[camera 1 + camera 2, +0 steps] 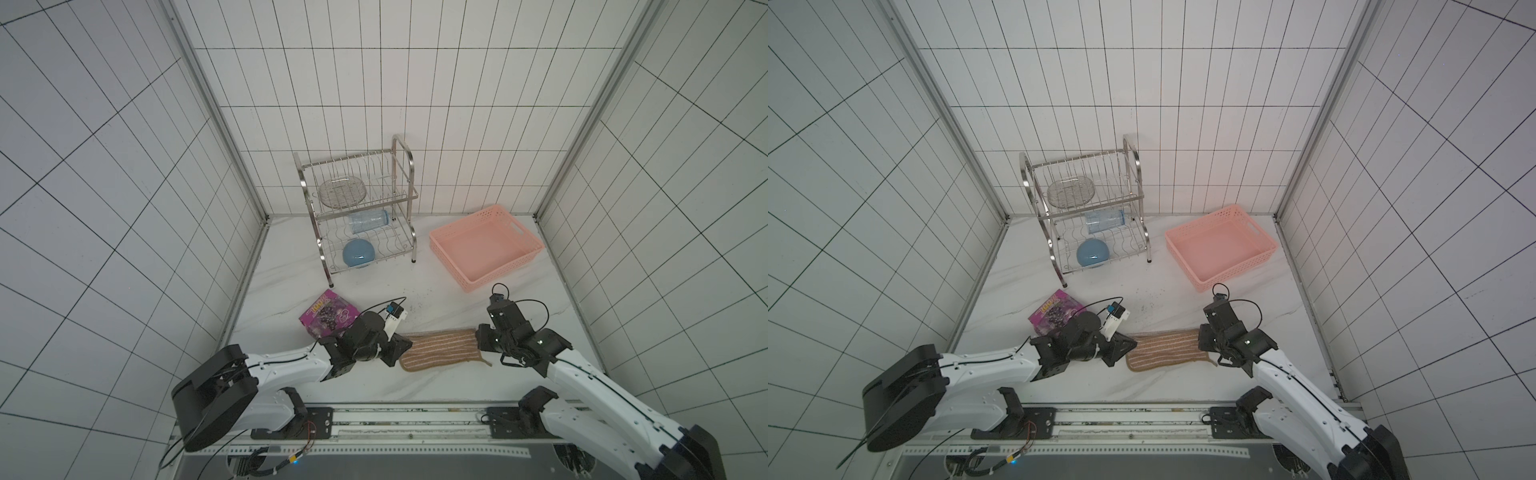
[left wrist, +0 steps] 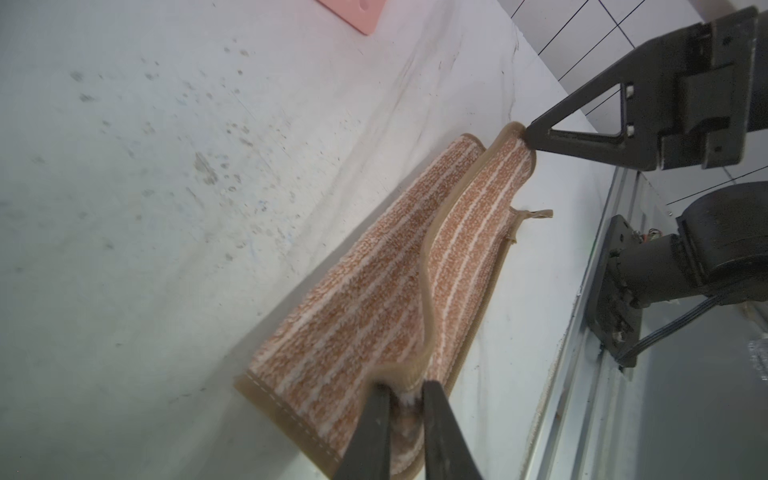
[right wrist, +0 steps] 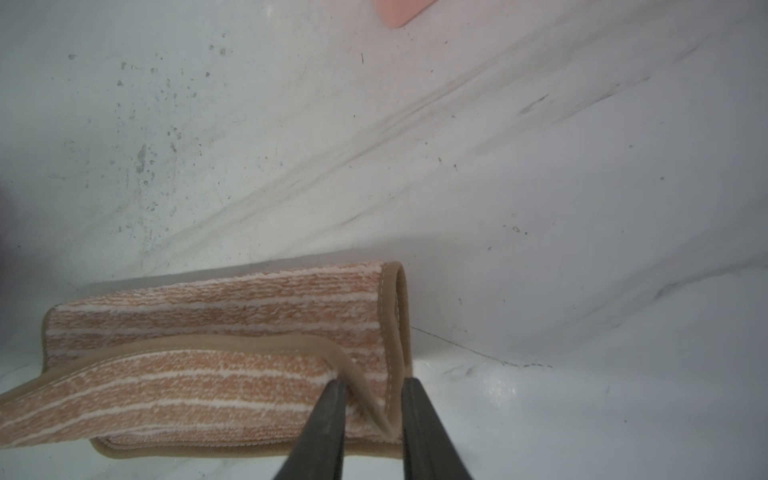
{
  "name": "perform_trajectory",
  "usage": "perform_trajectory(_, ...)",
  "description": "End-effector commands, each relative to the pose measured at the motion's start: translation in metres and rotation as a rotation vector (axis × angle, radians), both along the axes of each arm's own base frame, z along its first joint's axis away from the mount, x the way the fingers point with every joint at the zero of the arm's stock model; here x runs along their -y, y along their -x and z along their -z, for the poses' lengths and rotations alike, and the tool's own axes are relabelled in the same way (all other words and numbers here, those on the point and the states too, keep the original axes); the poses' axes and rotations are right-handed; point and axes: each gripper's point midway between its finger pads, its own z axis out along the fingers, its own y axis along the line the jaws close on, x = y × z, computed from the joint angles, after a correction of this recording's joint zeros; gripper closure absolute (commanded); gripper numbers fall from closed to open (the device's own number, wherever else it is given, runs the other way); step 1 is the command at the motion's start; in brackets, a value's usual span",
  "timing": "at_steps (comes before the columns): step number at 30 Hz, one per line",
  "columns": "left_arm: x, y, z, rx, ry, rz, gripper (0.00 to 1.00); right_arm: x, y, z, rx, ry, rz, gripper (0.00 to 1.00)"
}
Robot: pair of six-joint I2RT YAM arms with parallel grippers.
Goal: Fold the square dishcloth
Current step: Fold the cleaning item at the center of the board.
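Low in the middle of both top views, on the white table point(image 1: 374, 386), the square dishcloth point(image 1: 440, 349) is laid as a long strip, folded over on itself. Its left end is met by the left gripper point(image 2: 405, 399) and its right end by the right gripper point(image 3: 374, 399). In the left wrist view the two dark fingers are seen a little apart with the raised brown edge bunched between them. Whether the cloth is pinched or let go there cannot be told. In the right wrist view the fingers are seen wider apart, and only a thin bit of the brown edge is left loose in the gap, so that claw is judged to be open. The top flap is not flat: its edge is wavy and lifted near both claws. A small loop point(image 1: 486, 362) is seen at the right corner. The first fold is judged to be made, and the letting go seems to be the step in hand. Next, both claws need to be opened fully and lifted away without the flap being dragged. Then one short end can be picked up and carried over to the other. Farther up the frame a purple snack packet point(image 1: 328, 318) is seen at the left, then a pink basket point(image 1: 451, 266) at the right, and a dish rack point(image 1: 361, 208) by the back wall.
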Motion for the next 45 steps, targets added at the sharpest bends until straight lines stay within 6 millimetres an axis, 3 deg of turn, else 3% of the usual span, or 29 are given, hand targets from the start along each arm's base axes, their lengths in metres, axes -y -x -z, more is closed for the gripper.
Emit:
perform_trajectory(1, 0.010, 0.020, 0.000, -0.029, 0.016, 0.107, 0.73, 0.005, 0.003, -0.008, -0.009, 0.007, 0.039, 0.69)
perform_trajectory(7, 0.012, 0.037, -0.008, -0.039, 0.035, 0.160, 0.57, 0.010, 0.006, -0.013, -0.037, 0.005, 0.092, 0.64)
perform_trajectory(18, 0.007, 0.037, -0.050, -0.010, 0.130, 0.123, 0.54, 0.004, 0.007, -0.010, -0.139, 0.030, 0.113, 0.61)
perform_trajectory(23, -0.021, 0.004, -0.040, -0.041, -0.017, -0.151, 0.67, 0.007, 0.013, -0.002, -0.183, 0.053, 0.121, 0.61)
perform_trajectory(25, -0.030, -0.001, -0.035, -0.120, -0.090, -0.217, 0.70, 0.010, 0.019, 0.001, -0.212, 0.059, 0.132, 0.61)
perform_trajectory(30, -0.038, 0.016, -0.024, -0.319, -0.211, -0.258, 0.57, 0.010, 0.042, 0.008, -0.304, 0.014, 0.148, 0.65)
perform_trajectory(36, -0.033, 0.046, -0.005, -0.461, -0.220, -0.240, 0.60, 0.009, 0.068, 0.024, -0.385, -0.072, 0.171, 0.68)
perform_trajectory(45, -0.018, 0.052, 0.013, -0.503, -0.237, -0.225, 0.59, 0.016, 0.079, 0.038, -0.422, -0.062, 0.211, 0.64)
